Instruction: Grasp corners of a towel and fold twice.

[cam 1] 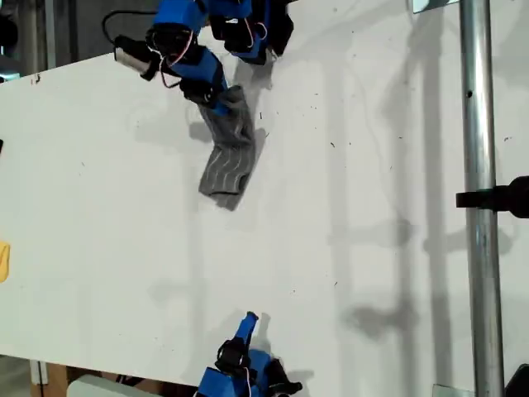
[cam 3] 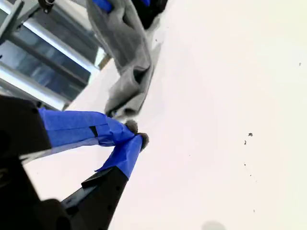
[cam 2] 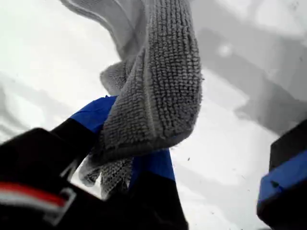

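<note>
The towel (cam 1: 227,157) is bunched into a long grey strip on the white table (cam 1: 372,165), near the top of the exterior view. My first gripper (cam 1: 216,99) is shut on its upper end. In the first wrist view the towel (cam 2: 158,76) drapes over the blue fingers (cam 2: 93,115) of my first gripper (cam 2: 124,143). Its corners are lost in the folds. My second gripper (cam 1: 250,321) sits at the exterior view's bottom edge, well apart from the cloth. In the second wrist view, my second gripper (cam 3: 135,134) has its tips together, and the towel (cam 3: 127,62) lies far off.
A metal pole (cam 1: 479,207) with a black clamp (cam 1: 496,198) runs down the exterior view's right side. A yellow object (cam 1: 3,260) pokes in at the exterior view's left edge. The table's edge slants along the exterior view's top left.
</note>
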Robot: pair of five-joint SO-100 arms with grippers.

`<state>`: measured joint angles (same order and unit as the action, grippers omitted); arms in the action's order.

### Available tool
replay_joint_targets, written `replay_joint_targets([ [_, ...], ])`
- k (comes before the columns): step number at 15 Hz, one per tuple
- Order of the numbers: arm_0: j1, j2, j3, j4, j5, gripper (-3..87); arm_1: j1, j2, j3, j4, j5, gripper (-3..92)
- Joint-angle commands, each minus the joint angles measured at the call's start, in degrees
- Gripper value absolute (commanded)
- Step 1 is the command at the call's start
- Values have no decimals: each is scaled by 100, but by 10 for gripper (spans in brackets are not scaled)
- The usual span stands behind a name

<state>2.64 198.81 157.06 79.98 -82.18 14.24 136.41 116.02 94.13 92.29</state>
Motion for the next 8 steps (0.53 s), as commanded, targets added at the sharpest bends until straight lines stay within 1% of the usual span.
replay_joint_targets([
  [1,35,35,-26,-97,26,-26,-53,-62,-105,-501,-211,-2],
  [2,26,35,-70,-88,35,-26,44,-369,-26,-1081,-396,-2],
  [4,53,35,-53,-79,0,-26,255,-1424,-492,-1608,-729,-2],
  [5,62,35,-18,-97,-18,-26,316,-1767,-659,-2065,-888,-2],
  [6,53,35,-18,-97,-9,-26,413,-2180,-817,-2347,-984,-2],
  [8,62,35,-35,-88,-18,-26,519,-2909,-853,-3182,-1055,-2],
])
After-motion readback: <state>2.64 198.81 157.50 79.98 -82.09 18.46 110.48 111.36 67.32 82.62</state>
